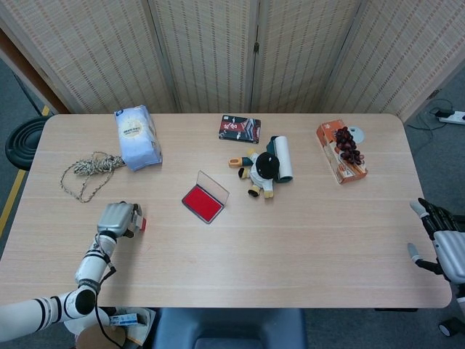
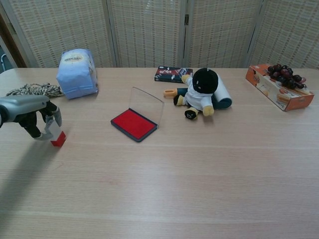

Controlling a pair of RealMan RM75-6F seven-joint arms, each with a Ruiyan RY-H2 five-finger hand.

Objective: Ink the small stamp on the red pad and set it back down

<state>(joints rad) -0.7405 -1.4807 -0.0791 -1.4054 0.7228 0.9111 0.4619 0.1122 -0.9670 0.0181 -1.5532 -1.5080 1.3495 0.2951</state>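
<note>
Presently, item: small stamp [image 2: 56, 135], clear body with red base, pinched in the fingers of the left hand [image 2: 39, 121] at the near left of the bench [image 1: 305, 233], red end down and at or just above the wood; contact cannot be told. Item: red pad [image 2: 133, 124], lid raised and open, lying to the right of that hand and a little farther from the robot, with bare bench between them; its long axis runs diagonally, near-right to far-left in the chest view. Item: right hand [image 1: 445, 243], fingers spread, holding nothing, off the far right edge of the bench, well apart from pad and stamp. Judgement: the left hand is much the nearer to the pad, and whether inking is done cannot be read here.
</note>
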